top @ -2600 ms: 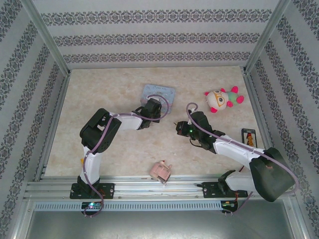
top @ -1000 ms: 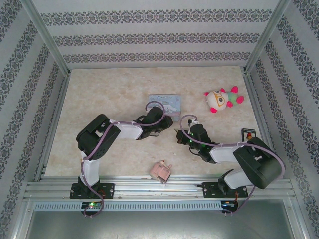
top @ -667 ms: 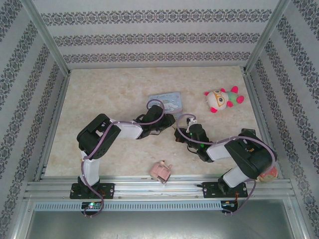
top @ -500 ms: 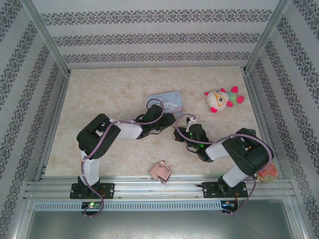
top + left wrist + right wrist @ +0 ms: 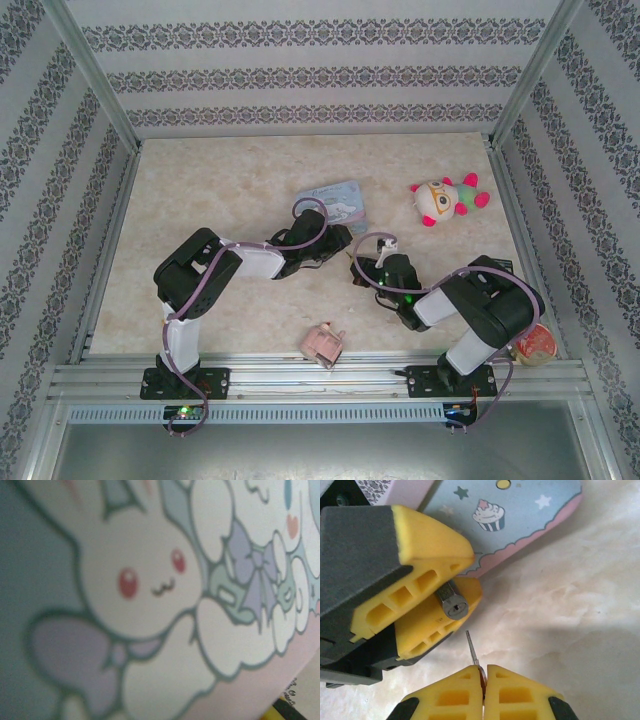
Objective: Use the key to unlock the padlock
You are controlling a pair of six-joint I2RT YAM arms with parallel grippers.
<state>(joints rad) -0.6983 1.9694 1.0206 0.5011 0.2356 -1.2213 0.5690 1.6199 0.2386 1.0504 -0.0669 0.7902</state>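
In the right wrist view the padlock (image 5: 451, 603) is pinched between the yellow fingers of my left gripper (image 5: 470, 575), its grey keyhole end facing my right gripper. My right gripper (image 5: 483, 669) is shut on the key (image 5: 472, 646). The thin blade sticks up from between the fingertips and its tip stops a short gap below the keyhole, slightly right of it. From above, the left gripper (image 5: 342, 243) and right gripper (image 5: 358, 268) meet nose to nose at mid-table. The padlock's shackle is hidden.
The light-blue cartoon tin (image 5: 335, 200) lies tilted just behind the left gripper, and its print (image 5: 150, 580) is a close blur in the left wrist view. A plush toy (image 5: 445, 198) lies back right, a pink block (image 5: 322, 345) near the front edge, a round object (image 5: 535, 345) front right.
The right arm has folded in, bringing the key closer to the padlock and uncovering the round object at front right. The tin has tilted slightly. The left arm has moved toward the right gripper.
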